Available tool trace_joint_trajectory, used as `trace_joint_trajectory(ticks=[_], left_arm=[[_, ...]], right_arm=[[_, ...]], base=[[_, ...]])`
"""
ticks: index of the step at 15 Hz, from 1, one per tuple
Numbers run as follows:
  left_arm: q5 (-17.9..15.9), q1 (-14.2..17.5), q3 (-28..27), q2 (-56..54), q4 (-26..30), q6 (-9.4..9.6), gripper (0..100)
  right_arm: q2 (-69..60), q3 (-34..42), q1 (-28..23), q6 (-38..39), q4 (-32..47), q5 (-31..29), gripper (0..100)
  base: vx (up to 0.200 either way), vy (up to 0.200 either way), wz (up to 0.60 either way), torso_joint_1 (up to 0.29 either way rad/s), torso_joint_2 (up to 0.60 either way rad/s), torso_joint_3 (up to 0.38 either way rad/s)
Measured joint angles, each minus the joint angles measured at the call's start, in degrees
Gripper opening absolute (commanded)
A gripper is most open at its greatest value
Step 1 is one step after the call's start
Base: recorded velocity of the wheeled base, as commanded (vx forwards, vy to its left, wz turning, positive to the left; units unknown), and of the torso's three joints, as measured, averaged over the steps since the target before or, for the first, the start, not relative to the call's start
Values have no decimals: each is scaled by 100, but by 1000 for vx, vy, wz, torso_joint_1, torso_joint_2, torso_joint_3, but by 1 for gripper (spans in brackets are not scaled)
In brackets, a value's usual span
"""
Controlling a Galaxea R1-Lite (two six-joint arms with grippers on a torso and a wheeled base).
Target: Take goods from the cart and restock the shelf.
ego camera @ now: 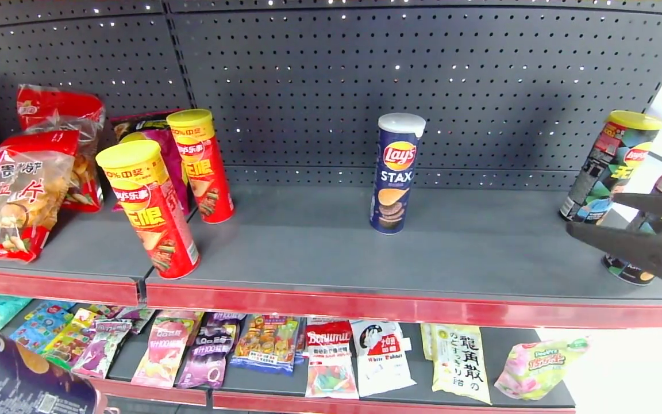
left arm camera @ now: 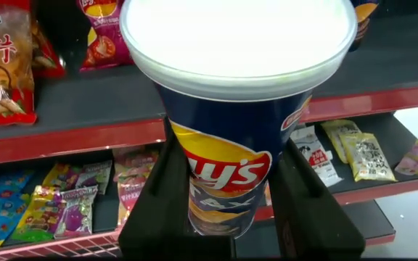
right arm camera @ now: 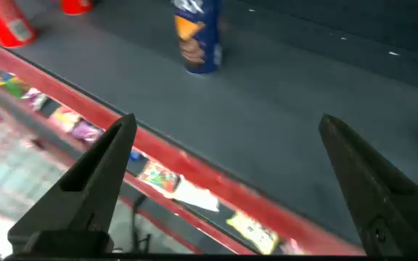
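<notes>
The left gripper (left arm camera: pixel 229 141) pinches a blue chip can (left arm camera: pixel 231 101) around its body, low in front of the shelf (ego camera: pixel 319 247), at the head view's lower left corner. The right gripper (ego camera: pixel 592 214), fingers spread and holding nothing, hangs at the right edge beside dark cans (ego camera: pixel 609 167). A matching blue can (ego camera: pixel 395 172) already stands mid-shelf, with red cans (ego camera: pixel 156 213) at left. Restocking looks partly done, and the held can is not yet placed.
</notes>
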Motion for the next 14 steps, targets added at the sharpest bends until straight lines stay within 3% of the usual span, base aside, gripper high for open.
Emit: trace_joint_trajectory(ticks=[5,9,14], left_arm=[[48,0,-66,132,-27,22,0],[68,4,-118,124,-28,38,0],[74,0,-168,132,-17,43,0]], right_arm=[[1871,-638,386,85,-1402,584,100],[2706,-1140,507,105,-1646,1035,100],[3438,-1490,549,77,-2369,912,100]], base=[[0,0,0,0,0,0],[0,0,0,0,0,0],[0,0,0,0,0,0]])
